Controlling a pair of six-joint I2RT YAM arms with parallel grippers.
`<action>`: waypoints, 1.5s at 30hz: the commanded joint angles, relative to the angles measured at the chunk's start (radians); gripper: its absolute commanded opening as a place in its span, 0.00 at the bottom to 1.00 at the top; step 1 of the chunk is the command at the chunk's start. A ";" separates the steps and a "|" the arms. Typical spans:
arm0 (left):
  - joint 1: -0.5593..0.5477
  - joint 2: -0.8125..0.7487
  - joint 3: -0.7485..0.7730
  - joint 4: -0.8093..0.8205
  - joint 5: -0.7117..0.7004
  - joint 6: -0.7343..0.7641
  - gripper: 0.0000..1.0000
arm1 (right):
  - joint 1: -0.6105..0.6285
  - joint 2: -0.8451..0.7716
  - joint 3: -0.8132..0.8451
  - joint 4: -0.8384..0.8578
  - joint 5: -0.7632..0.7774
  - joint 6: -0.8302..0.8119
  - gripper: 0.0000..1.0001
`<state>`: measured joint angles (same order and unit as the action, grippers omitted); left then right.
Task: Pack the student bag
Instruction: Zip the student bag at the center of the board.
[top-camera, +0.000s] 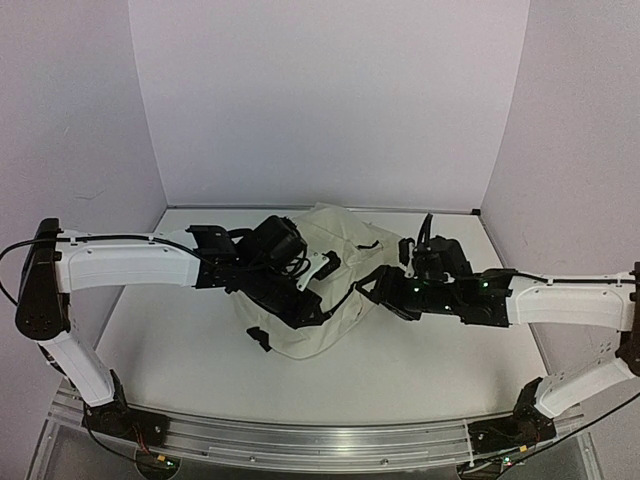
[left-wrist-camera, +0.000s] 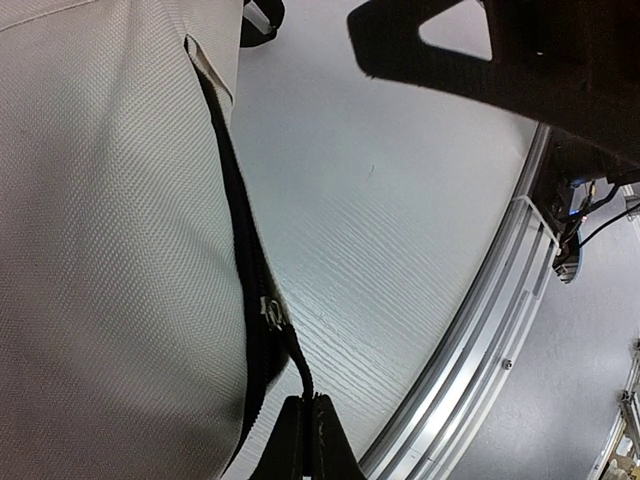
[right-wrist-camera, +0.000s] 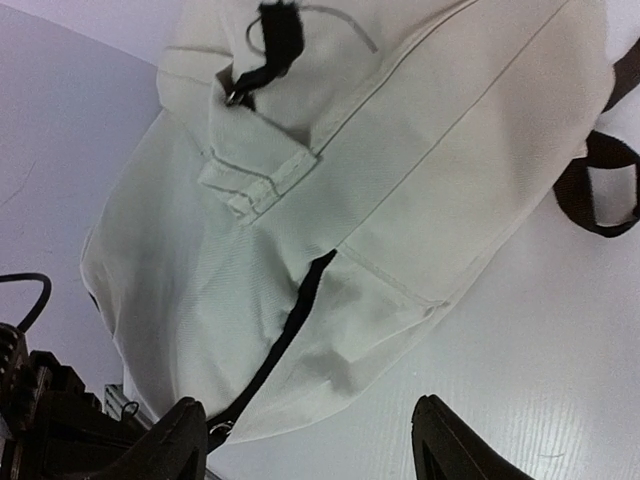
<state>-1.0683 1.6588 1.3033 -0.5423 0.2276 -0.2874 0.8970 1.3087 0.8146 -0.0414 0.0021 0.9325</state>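
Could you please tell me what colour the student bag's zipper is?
The zipper is black; clearest in the left wrist view.

Cream woven student bag (top-camera: 335, 330), black zipper (left-wrist-camera: 232, 200), black straps (right-wrist-camera: 568, 195), white wood-grain table (top-camera: 180, 360), silver rail (left-wrist-camera: 480, 330)

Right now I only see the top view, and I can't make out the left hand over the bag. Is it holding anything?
Observer: Yes. The left hand is shut on the black zip pull at the bag's edge.
Operator: And the right hand?
Observer: The right hand is open, its fingers wide apart with nothing gripped. The bag's corner lies just beyond them.
Operator: Anything near that corner?
Observer: A black zip runs down to it and ends beside one finger.
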 joint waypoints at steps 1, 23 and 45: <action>-0.007 -0.012 0.044 -0.013 -0.010 0.002 0.00 | -0.004 0.072 -0.020 0.197 -0.139 0.064 0.64; -0.007 -0.019 0.037 -0.013 -0.004 0.018 0.00 | -0.003 0.246 0.031 0.360 -0.183 0.123 0.06; -0.006 -0.115 0.058 -0.210 -0.280 0.097 0.00 | -0.099 0.104 -0.041 0.310 0.025 0.129 0.00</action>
<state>-1.0748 1.6138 1.3220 -0.6373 0.0368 -0.2115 0.8543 1.4654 0.7681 0.2604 -0.1276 1.0779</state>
